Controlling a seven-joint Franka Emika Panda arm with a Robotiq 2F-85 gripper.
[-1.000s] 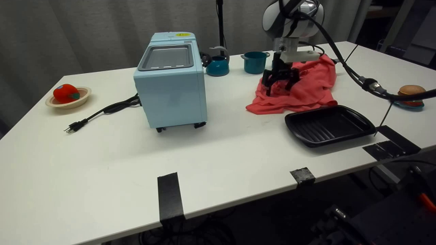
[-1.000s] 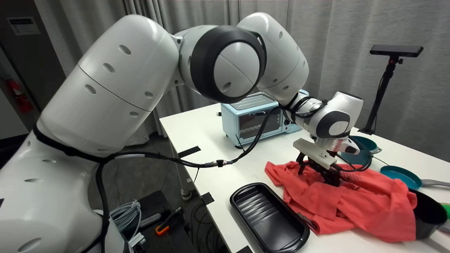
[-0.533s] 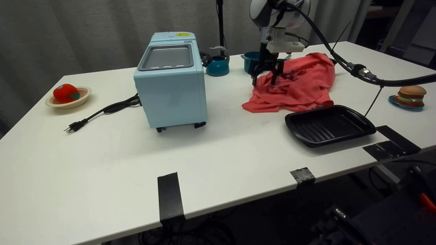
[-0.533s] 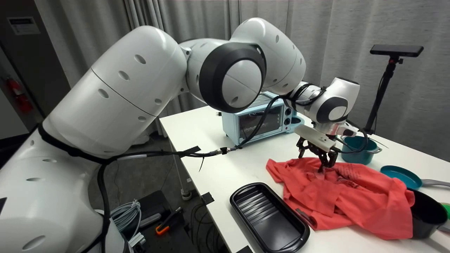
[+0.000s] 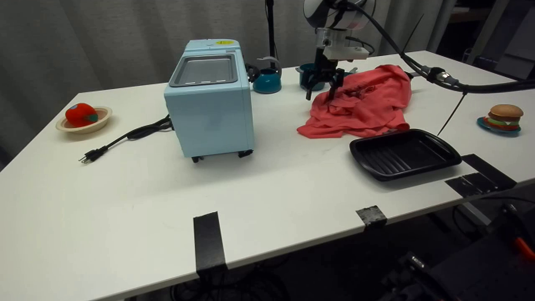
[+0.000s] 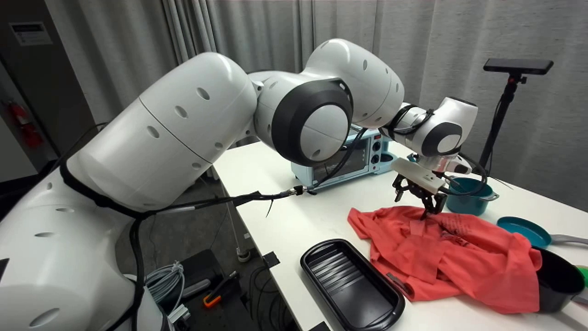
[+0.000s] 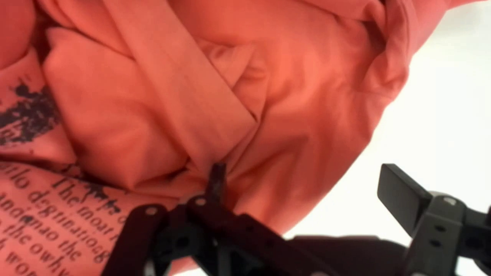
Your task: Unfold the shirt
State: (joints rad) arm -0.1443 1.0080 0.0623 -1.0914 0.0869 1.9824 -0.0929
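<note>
The red shirt (image 5: 368,108) lies crumpled in a heap on the white table, and it shows in both exterior views (image 6: 450,276). The wrist view shows its folds (image 7: 307,96), with a flat folded band in the middle and dark printed lettering at the lower left. My gripper (image 5: 320,96) is open and empty, and it hovers over the shirt's edge on the oven side (image 6: 411,208). In the wrist view the jaws stand wide apart (image 7: 303,180), one finger over the cloth and the other over bare white table. Much of the shirt is hidden in its own folds.
A black baking tray (image 5: 405,154) stands close against the shirt. A light blue toaster oven (image 5: 209,113) stands beyond. A teal pot (image 6: 468,197), a teal pan (image 6: 523,232) and a black pot (image 6: 553,285) border the shirt. A toy burger (image 5: 505,117) sits on a small plate.
My gripper has risen from low in the cloth and moved towards the shirt's oven-side edge, with its jaws apart. The shirt has shifted slightly. The arm's cable has swung along.
</note>
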